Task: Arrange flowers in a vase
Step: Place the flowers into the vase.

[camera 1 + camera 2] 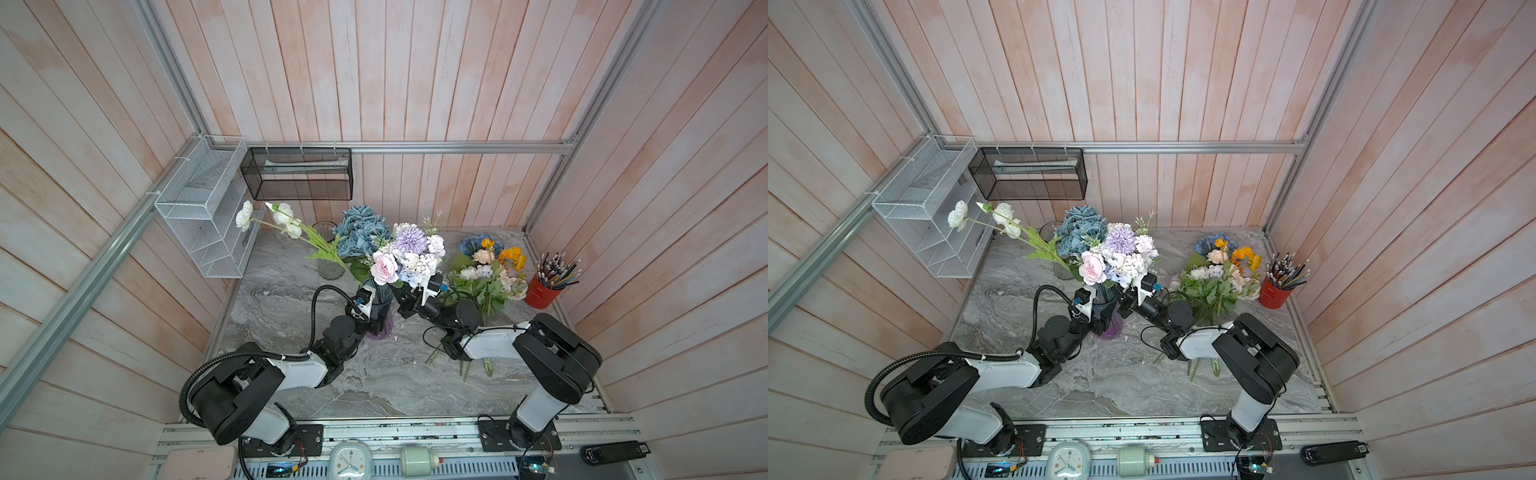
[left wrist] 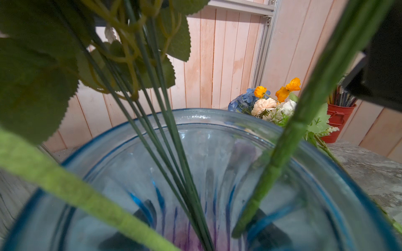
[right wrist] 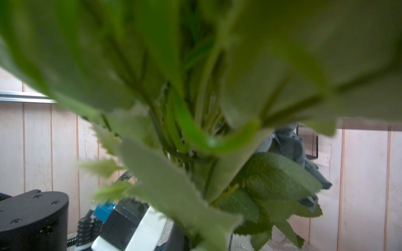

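My left tool (image 1: 1099,324) grips the blue glass vase (image 1: 1105,305) high on its body, on the side facing my bases. My right tool (image 1: 1121,297) is closed just beside the vase's rim, under the blooms. From the vase rise a lilac bloom (image 1: 1120,243), a pink rose (image 1: 1093,267), a dusty-blue bunch (image 1: 1076,229) and white flowers (image 1: 1003,216) that lean far out to its left. To the right of the vase, loose flowers (image 1: 1219,272) lie on the worktop (image 1: 1100,390), with a red cup of pencils (image 1: 1274,296) beyond them. Behind the vase stands a clear glass vase (image 1: 1050,230).
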`<action>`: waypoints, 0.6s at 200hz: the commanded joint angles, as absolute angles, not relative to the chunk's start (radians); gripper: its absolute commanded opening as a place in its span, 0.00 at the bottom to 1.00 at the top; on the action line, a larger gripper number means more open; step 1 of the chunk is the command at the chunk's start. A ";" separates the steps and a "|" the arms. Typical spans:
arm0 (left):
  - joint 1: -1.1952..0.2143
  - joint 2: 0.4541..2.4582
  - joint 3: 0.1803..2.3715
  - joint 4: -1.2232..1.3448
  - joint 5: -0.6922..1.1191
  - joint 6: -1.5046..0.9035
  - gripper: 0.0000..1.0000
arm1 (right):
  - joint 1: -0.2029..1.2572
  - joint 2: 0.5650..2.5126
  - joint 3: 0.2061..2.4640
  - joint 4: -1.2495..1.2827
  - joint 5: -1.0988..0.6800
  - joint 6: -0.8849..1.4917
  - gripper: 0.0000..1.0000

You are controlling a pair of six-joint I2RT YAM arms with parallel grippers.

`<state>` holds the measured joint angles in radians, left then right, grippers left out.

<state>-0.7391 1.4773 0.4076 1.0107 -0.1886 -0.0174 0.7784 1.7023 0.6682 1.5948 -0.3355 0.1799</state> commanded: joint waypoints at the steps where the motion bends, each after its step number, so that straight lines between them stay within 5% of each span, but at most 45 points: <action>1: -0.745 1.510 0.398 0.896 -0.186 -0.034 0.00 | 0.784 1.718 0.657 1.735 -0.294 0.195 0.00; 57: -0.745 1.511 0.397 0.900 -0.187 -0.034 0.00 | 0.777 1.740 0.635 1.635 -0.242 0.245 0.00; 120: -0.745 1.512 0.397 0.899 -0.190 -0.034 0.00 | 0.767 1.670 0.628 1.401 -0.246 0.285 0.17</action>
<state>-0.7406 1.4773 0.4080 1.0103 -0.1886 -0.0135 0.7769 1.7195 0.6384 1.5135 -0.2619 0.2600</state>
